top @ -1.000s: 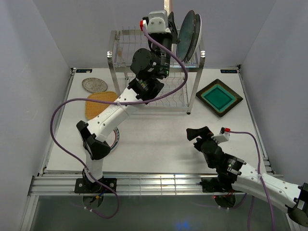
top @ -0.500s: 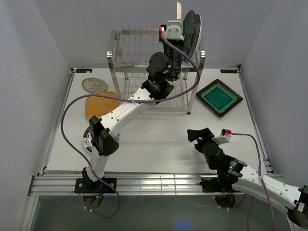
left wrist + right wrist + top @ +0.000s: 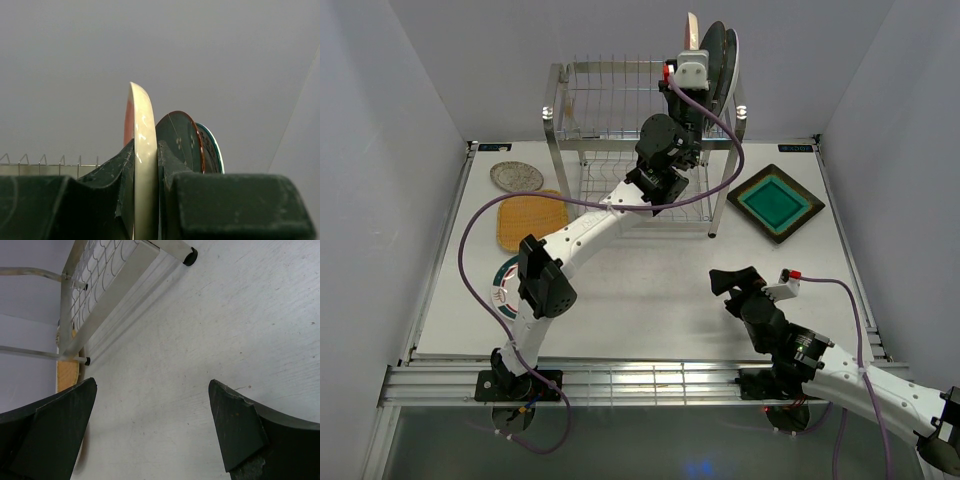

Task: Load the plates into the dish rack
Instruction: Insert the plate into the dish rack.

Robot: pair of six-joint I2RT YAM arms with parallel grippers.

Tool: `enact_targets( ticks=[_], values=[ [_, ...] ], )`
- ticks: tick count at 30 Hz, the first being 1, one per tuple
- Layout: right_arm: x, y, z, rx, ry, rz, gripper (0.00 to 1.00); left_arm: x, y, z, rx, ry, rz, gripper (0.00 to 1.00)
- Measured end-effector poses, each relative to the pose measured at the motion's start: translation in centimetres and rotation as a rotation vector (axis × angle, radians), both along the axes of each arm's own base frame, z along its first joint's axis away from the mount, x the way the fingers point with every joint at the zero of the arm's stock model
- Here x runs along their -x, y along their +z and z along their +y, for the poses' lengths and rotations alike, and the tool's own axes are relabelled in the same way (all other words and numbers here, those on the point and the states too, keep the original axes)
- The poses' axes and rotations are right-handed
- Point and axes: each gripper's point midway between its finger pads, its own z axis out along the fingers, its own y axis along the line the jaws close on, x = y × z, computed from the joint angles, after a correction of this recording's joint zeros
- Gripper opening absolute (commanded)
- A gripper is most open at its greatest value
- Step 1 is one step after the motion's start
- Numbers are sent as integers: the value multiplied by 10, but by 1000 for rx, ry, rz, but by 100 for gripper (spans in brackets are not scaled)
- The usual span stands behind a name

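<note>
Third plate (image 3: 145, 150) seemingly left of racked plates (image 3: 178, 136)

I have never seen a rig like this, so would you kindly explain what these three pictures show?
Two robot arms stand at the near edge of a table. One camera looks down from above; the other two ride on the wrists. The left gripper is closed on a pink-cream plate, upright over the dish rack, beside two plates already standing there. The right gripper hangs open, empty, over the table. Lying flat: a silver-grey plate, a yellow woven one, a brown square with teal centre, and a round plate partly under the left arm.
</note>
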Motion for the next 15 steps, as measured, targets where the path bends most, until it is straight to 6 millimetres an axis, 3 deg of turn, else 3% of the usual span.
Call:
enact_targets(
  ticks=[15],
  values=[
    [1, -6, -2, 10, 0, 7, 98, -10, -2, 6, -19, 11, -17, 0]
  ],
)
